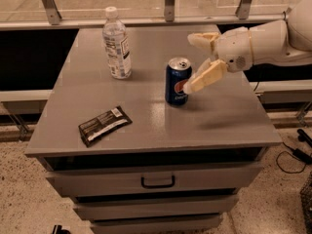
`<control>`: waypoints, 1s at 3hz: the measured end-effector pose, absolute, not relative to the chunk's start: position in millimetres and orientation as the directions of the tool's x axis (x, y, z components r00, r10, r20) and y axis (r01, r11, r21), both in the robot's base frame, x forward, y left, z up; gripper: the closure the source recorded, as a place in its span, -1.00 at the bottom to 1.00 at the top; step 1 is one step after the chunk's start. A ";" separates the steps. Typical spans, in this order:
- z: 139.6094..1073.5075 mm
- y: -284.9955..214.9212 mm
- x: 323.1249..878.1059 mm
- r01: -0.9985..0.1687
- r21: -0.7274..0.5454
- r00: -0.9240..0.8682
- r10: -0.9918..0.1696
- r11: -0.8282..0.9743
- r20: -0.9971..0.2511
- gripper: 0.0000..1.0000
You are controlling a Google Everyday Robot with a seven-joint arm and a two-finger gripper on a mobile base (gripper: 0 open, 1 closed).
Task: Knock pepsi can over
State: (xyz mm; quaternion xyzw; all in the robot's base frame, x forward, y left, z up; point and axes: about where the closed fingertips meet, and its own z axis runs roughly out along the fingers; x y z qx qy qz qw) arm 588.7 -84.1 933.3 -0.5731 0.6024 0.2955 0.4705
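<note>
Shows can (176, 86) upright on worktop (146, 118); gripper (190, 62) beside it, spread open, lower finger (205, 76) at can wall. Prob. light, stiff, slick; push near rim.

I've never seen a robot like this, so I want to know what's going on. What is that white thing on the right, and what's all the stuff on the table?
The white thing is a robot's arm, reaching in from the right. At its end is a claw with two pale fingers, spread open. It works like a simple hand. The picture comes from one camera that looks down on the grey cabinet from the side with the drawers. On top stand a blue pepsi can, upright, and a clear water bottle farther back on the left. A dark snack wrapper lies flat near the front left. The claw holds nothing. Its lower finger is right at the can's side, and the other is up behind the can, so it looks ready to push the can over.
</note>
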 end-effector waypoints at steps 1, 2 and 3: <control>923.2 -79.4 588.3 -0.974 -0.148 0.085 -0.332 0.170 -0.940 -1.00; 915.2 -72.8 584.1 -0.977 -0.134 0.085 -0.275 0.164 -0.958 -1.00; 906.4 -65.9 579.0 -0.979 -0.132 0.097 -0.217 0.156 -0.971 -1.00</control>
